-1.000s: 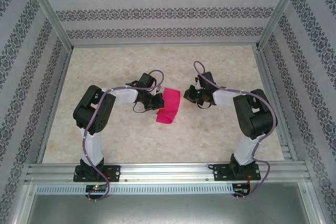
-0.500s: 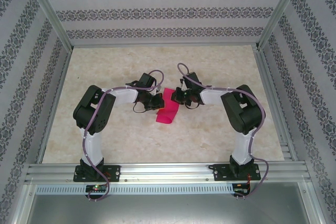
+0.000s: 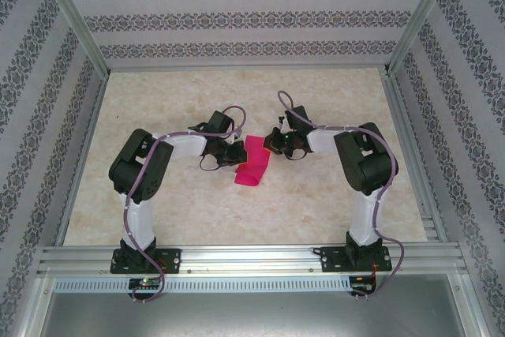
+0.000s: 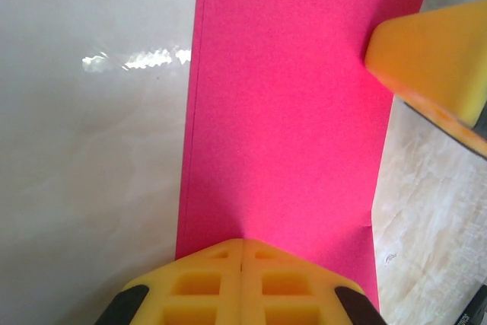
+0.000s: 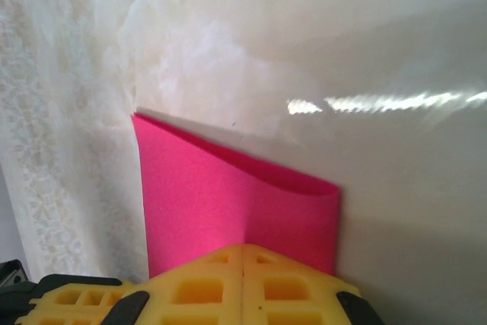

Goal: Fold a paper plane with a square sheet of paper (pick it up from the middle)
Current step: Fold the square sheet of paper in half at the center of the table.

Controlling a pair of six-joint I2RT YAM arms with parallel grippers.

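**Early fold: the sheet held at the left and pressed at the right over the bench.**
We found the square sheet of paper at mid-bench, apparently doubled over lengthwise. The left fingers were closed on its left edge and the right fingers were shut against its right edge. We judged that the next move called for flattening the crease without skewing the layers.

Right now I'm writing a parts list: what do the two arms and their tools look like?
The left arm and right arm have white links, black joints and black bases, with lilac-grey cables looped along them. Left tool and right tool carry yellow foam pads with square cut-outs.
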